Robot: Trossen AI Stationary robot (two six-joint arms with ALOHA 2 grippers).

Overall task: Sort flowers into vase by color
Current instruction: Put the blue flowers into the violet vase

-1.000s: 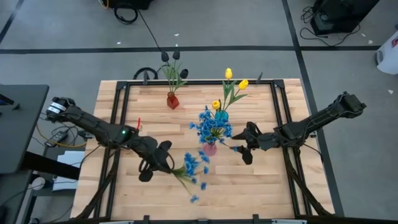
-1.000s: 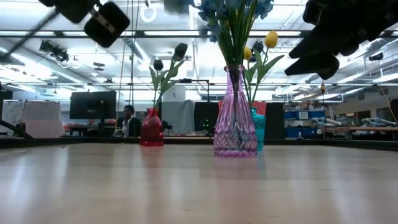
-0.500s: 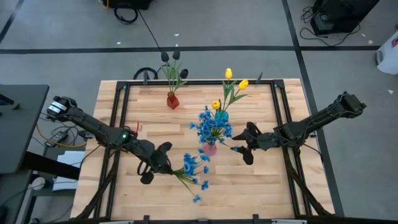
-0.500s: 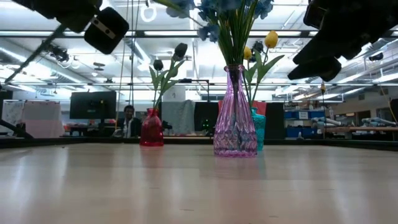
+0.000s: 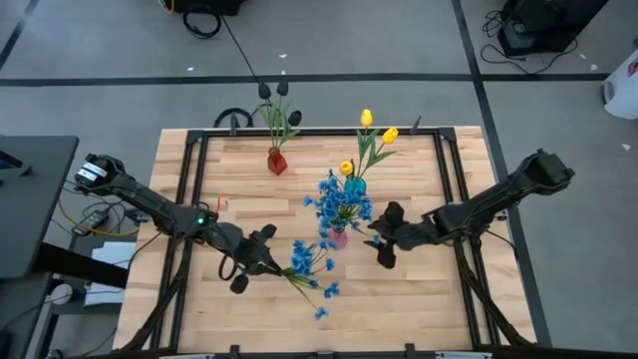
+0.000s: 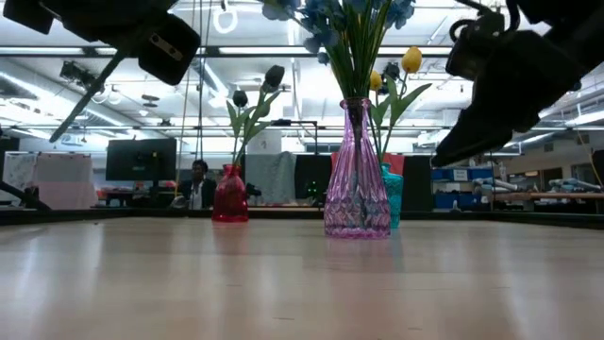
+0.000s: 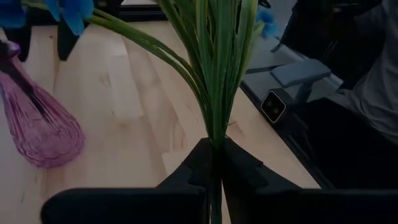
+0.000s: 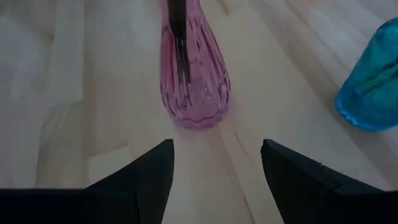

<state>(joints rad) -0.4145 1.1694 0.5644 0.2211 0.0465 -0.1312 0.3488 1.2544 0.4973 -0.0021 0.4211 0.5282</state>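
Carrying a blue bunch (image 5: 311, 261) pinched in our left claw (image 5: 261, 252), we next steer its stems into the pink vase (image 5: 337, 238) while our right claw (image 5: 384, 240) waits open and empty beside it.

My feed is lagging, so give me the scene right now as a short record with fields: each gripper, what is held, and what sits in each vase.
left gripper: shut on the blue bunch, raised off the table
right gripper: open, empty, beside the pink vase
pink vase: blue flowers
blue vase: yellow tulips
red vase: dark tulips
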